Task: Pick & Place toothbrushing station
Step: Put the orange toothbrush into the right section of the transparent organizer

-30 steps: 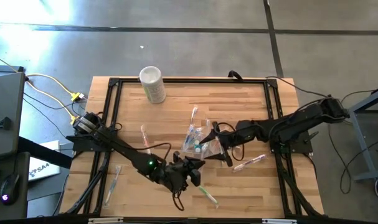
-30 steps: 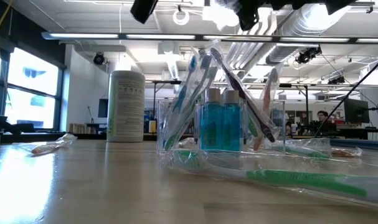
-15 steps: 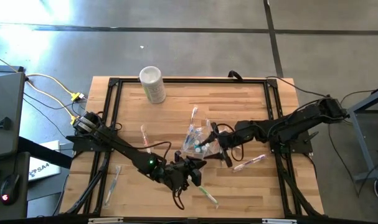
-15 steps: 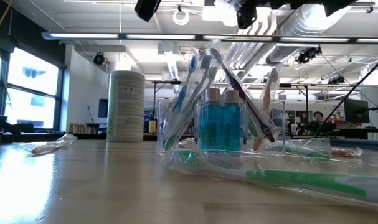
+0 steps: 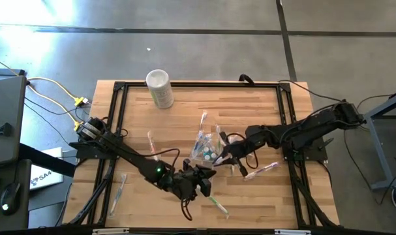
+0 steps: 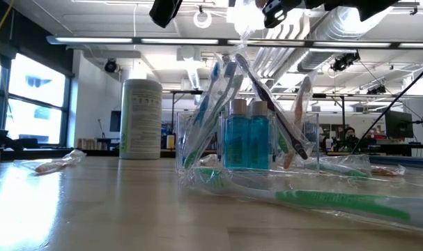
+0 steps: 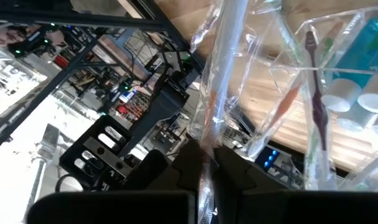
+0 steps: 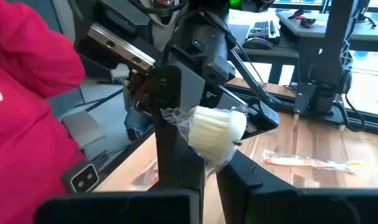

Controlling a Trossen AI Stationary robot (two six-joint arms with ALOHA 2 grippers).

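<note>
The clear cup [image 5: 206, 147] stands mid-table with several toothbrushes leaning in it and teal tubes [image 6: 249, 139] upright inside. My right gripper [image 5: 225, 156] hovers just right of the cup, shut on a wrapped toothbrush's white-bristled head [image 8: 217, 132]. My left gripper [image 5: 199, 181], just in front of the cup, is shut on a wrapped clear toothbrush [image 7: 221, 81]. Whether both hold the same brush, I cannot tell. In the low view both grippers [image 6: 274, 10] [image 6: 162, 10] sit high above the table top. My right gripper pinches the bristle head [image 8: 207, 144], still in its clear wrap, between its two fingers. The head is lifted clear of the table, well above the cup's top. My left gripper pinches the wrapped brush's handle [image 7: 207, 146] between its two fingers; the brush runs forward past them toward the cup [image 7: 338, 68].
A tall white cylinder [image 5: 160, 88] stands near the back edge, left of the cup. Loose wrapped toothbrushes lie flat: a pink one [image 5: 261, 171] right of the cup, a green one [image 5: 217, 204] at the front, others at the left [image 5: 152, 145] [image 5: 119, 188]. A black frame [image 5: 198, 85] rims the table.
My right gripper has gone a little toward the cup and has shut on the wrapped toothbrush head. The cup and its contents have stayed where they were.
</note>
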